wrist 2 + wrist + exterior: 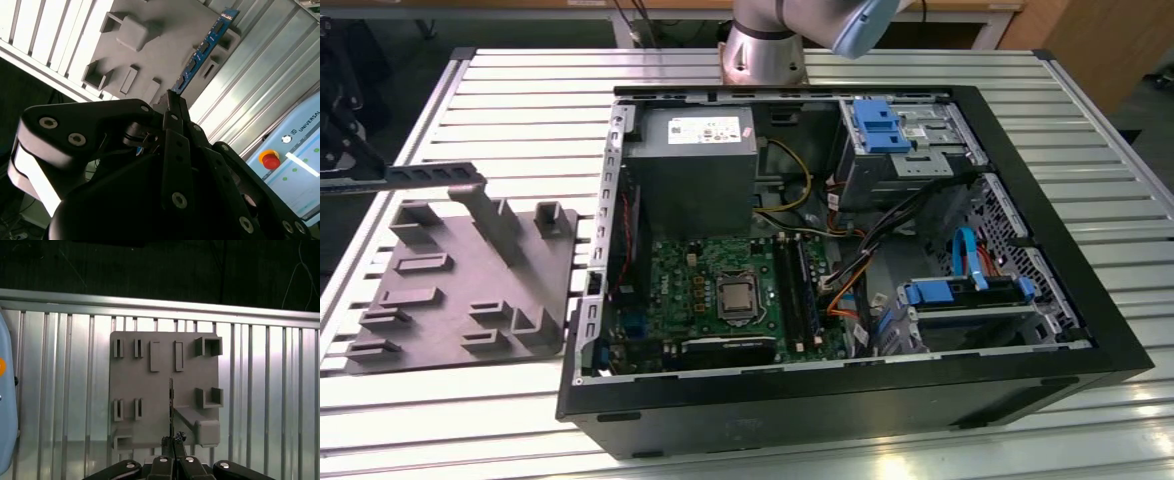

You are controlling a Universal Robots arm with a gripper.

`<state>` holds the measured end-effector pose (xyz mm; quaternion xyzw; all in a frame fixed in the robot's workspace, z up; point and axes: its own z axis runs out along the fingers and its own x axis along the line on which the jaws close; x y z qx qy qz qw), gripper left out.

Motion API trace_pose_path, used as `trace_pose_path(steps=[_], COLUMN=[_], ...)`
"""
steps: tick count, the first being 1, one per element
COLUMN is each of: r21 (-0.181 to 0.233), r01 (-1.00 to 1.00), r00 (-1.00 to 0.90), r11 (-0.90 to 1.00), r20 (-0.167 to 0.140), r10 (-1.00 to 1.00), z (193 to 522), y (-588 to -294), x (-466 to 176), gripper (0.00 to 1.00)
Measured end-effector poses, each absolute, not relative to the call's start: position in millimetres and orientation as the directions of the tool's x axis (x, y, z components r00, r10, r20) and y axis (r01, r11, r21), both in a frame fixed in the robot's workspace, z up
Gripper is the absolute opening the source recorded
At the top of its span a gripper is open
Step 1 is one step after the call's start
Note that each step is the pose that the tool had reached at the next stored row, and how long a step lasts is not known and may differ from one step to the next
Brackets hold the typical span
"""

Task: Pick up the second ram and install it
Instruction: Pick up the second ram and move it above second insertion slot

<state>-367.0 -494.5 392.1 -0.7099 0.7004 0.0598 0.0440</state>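
My second wrist view shows my black pincer [172,100] shut narrow on one end of the slim dark-blue circuit-board memory stick, the second ram [204,47]. The ram's flat side faces the camera, with its row of chips in sight. It reaches out from my fingertips over the grey moulded plastic tray [145,45]. The same view takes in a pale blue panel with a red round button [271,161] beside the table.

In the first wrist view the ram [171,402] shows edge-on as a thin dark line rising from the pincer [172,441]. The tray [145,385] lies spread behind it on the ribbed aluminium table [260,390].

The exterior view adds the open black computer case [1067,300]. Inside it are a green motherboard [700,275], long black slot rails [797,285] and a grey metal power supply box [694,170]. At that view's left, over the tray [440,300], a thin toothed strip [438,175] is probably the ram, held apparently clear of the tray and well apart from the case.
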Motion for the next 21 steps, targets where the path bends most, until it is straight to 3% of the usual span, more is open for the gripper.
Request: trace_pose_path(steps=[21], r21=[0.021], r01=[-1.0], r00=[0.012], r11=[-0.015], r20=[-0.147], r10=[-0.989], z=[392], y=[-494], x=[-317], gripper=[0.12])
